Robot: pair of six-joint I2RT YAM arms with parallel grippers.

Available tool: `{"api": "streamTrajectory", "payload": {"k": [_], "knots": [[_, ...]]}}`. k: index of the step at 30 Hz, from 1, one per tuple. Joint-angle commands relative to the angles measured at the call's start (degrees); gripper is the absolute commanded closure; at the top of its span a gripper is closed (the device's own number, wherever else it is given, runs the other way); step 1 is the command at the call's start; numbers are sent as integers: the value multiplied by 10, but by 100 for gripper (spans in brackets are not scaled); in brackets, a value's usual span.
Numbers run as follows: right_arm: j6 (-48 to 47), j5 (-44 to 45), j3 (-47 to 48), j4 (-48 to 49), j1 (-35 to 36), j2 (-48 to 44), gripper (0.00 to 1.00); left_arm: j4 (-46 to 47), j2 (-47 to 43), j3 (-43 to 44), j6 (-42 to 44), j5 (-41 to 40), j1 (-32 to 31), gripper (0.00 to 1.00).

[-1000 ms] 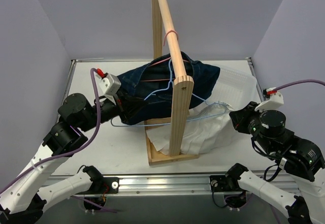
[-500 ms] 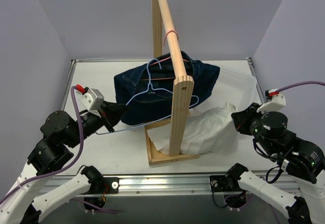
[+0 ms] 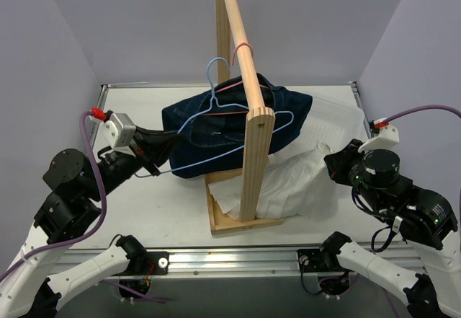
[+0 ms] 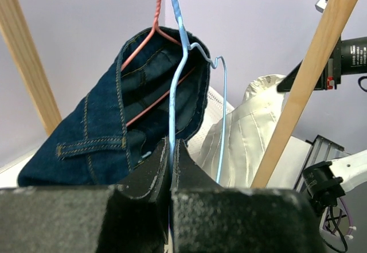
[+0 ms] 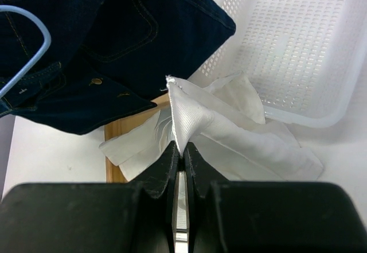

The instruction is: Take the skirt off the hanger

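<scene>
White skirt is off the hanger: a crumpled pale, ribbed cloth hanging from the right gripper, right of the wooden rack and against its base

One fold is pulled up into a peak away from the rack's front post. Right gripper is clamped on that peak, with cloth between the fingers

Blue hanger is bare wire, tilted, left of the rack. Left gripper is clenched on its left shoulder

Edges:
- the hanger's hook sits just left of the rack's rail; can't tell if it touches
- its far shoulder crosses behind the front post and pokes out on the rack's right side
- its wire lies across the denim skirt, which hangs from the rail on a pink hanger
- the denim hem hangs above the white skirt's rack-side edge, apart from it in the right wrist view
- the white skirt's edge away from the rack touches the basket's near wall

Room: table surface shows left of the rack's base, under the blue hanger and out to the left arm. Right of the rack, the skirt and basket fill the strip between base and table edge
</scene>
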Motion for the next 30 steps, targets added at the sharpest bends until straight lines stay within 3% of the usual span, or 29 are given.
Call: {"api": "streamTrajectory", "payload": {"k": [1,11,30], "knots": [[-4,33,44,30,3,28,100,74,21,23,-16,32,0,98],[-23,50,85,29,3,77,100,119,56,30,-34,77,0,98],[-18,41,58,30,3,69,100,132,43,52,-40,58,0,98]]}}
